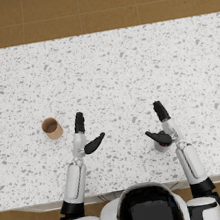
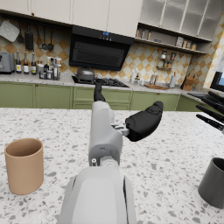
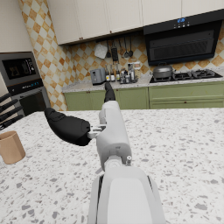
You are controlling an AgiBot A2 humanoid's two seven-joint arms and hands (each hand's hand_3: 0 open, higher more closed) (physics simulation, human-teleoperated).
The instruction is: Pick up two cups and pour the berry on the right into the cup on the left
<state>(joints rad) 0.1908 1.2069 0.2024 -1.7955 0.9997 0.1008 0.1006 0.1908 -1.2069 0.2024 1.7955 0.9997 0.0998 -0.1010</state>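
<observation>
A tan cup (image 1: 51, 128) stands upright on the speckled counter (image 1: 110, 66), just left of my left hand (image 1: 85, 136). That hand is open, fingers pointing away and thumb spread toward the middle, a small gap from the cup. In the left wrist view the tan cup (image 2: 24, 165) stands beside the forearm, apart from the left hand (image 2: 131, 124). A dark grey cup (image 1: 162, 146) sits under the thumb of my open right hand (image 1: 162, 123); whether they touch is unclear. The dark cup (image 2: 214, 181) also shows in the left wrist view. No berry is visible.
The counter's front edge (image 1: 121, 192) runs just ahead of my shoulders, and brown floor lies beyond its far edge. In the wrist views green kitchen cabinets (image 2: 52, 96) and a stove (image 3: 179, 76) stand far behind the counter.
</observation>
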